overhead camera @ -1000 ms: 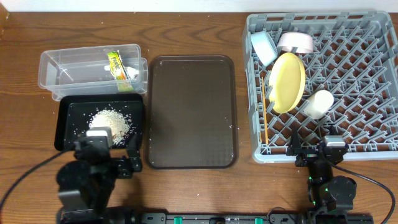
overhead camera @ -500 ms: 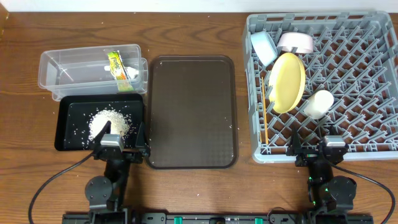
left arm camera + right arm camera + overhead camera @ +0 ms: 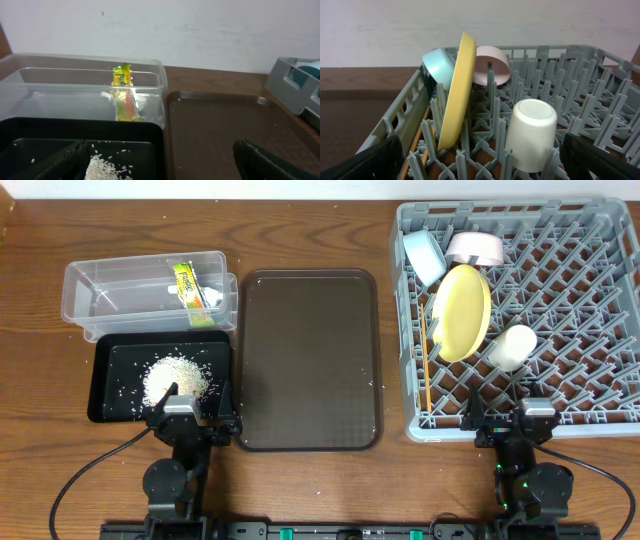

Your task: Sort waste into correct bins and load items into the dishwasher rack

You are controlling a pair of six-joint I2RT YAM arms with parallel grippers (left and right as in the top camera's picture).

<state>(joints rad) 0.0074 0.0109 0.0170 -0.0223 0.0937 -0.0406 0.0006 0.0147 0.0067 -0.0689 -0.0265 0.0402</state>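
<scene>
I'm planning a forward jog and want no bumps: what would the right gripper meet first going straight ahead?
Likely the cup, just right of centre ahead of the open right gripper; rack pegs may catch sooner, depth unclear.

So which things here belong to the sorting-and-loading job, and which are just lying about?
Part of the job: rice heap in the black tray; snack wrapper in the clear tub; yellow plate, blue bowl, pale bowl, cup and chopsticks, all in the grey rack.

Lying about: brown serving tray.
</scene>
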